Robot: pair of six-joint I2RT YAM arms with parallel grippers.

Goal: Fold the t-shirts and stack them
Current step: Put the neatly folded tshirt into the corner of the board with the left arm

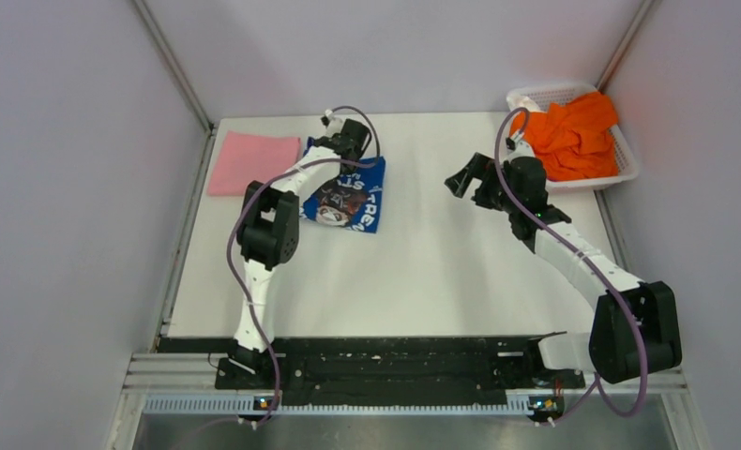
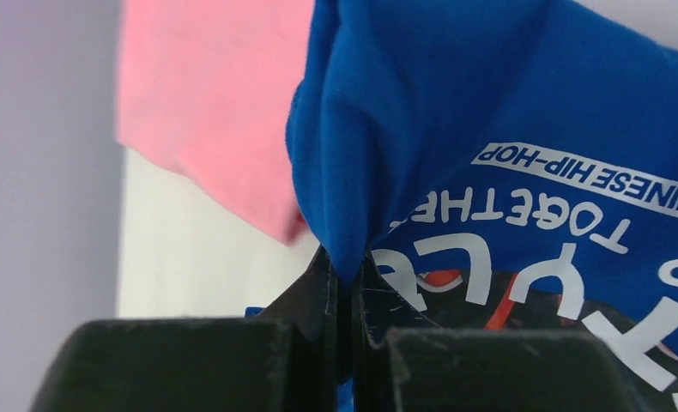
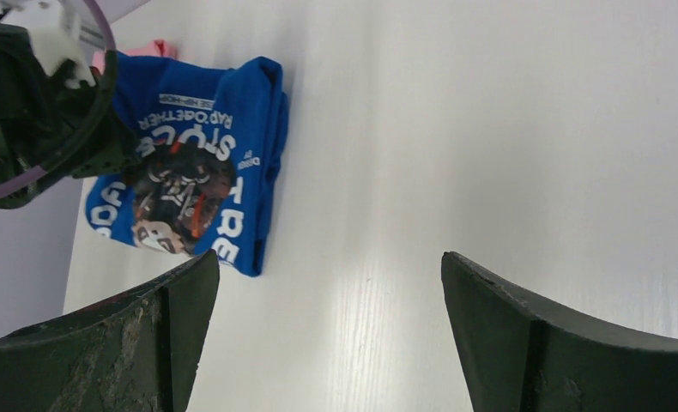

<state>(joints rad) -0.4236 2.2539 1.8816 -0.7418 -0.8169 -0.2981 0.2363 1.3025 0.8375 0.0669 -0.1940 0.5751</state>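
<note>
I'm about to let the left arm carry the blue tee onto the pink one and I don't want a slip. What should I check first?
1. Grip of the left tool on the blue t-shirt: ok, a fold of cloth is pinched between its shut fingers.
2. Blue t-shirt folded: ok, a compact packet with the print up.
3. The pink t-shirt flat as a stack base: ok.
4. Blue stacked on pink: not ok, it lies beside it.
5. The right tool out of the way: ok, open above the bare table.
6. The orange t-shirt folded: not ok, crumpled in the basket.
</note>
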